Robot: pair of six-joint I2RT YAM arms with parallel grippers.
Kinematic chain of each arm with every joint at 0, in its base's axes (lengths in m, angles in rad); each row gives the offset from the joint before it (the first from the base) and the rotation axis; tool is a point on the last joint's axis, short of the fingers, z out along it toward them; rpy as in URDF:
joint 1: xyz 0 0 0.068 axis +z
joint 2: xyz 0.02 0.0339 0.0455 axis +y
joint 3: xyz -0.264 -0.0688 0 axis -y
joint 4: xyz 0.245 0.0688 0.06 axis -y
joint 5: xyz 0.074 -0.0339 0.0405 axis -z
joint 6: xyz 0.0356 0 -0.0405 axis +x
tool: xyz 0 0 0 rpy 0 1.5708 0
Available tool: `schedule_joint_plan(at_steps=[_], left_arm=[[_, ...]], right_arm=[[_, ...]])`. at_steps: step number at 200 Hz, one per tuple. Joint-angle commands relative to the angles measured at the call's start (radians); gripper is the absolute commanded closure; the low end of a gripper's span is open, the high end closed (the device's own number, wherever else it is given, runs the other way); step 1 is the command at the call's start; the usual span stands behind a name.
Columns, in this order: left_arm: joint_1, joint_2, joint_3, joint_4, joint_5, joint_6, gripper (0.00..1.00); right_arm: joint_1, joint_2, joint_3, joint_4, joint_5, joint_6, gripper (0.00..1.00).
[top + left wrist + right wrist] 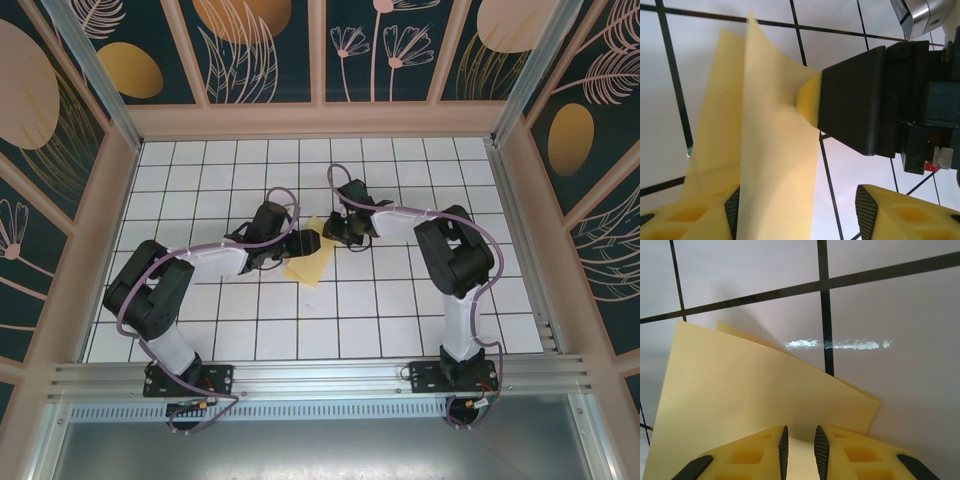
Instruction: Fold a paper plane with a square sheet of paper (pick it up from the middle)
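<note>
R gripper (802, 450): my jaws are nearly together, at the paper (765, 385) but not clamped on it. Its broad face lies behind my 2 pads (783, 447).
L gripper (799, 212): my jaws stand apart, no clamp. The paper hangs down in the gap, just beside 1 pad and well apart fr the other.
Gripper count: 2, both mine, tips facing each other and near, w/ the paper btwn them.
Paper count: 1 sheet, pale yellow, plain.
Paper shape: folded over, 2 layers showing. The back layer peeks out past the front one along the top and right edges in the R wrist view.
Paper pose: raised and tilted, not flat. Can't tell if its low corner touches the table (400, 300).
Paper place: abt mid-table, its lower part spreading toward the near side of both grippers in the top view.
Arms: 2, L arm (190, 262) and R arm (450, 250), both bent inward to the centre.
Table: white tiles w/ black grid lines; 1 bright glare streak (840, 344) on a tile past the paper.
Walls (270, 40): 3 sides, dark panels w/ plant pattern.
</note>
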Motion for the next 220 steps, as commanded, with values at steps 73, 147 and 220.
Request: schedule_joint_plan(at_steps=[73, 147, 220], left_arm=[[0.007, -0.014, -0.064, -0.006, 0.075, -0.005, 0.49], [0.007, -0.138, -0.142, -0.081, 0.059, -0.02, 0.55], [0.006, -0.193, -0.151, 0.022, 0.153, -0.039, 0.6]], right_arm=[[-0.018, 0.128, 0.066, -0.028, -0.074, -0.115, 0.73], [-0.018, 0.137, 0.066, -0.042, -0.058, -0.115, 0.73], [-0.018, 0.142, 0.063, -0.042, -0.062, -0.109, 0.73]])
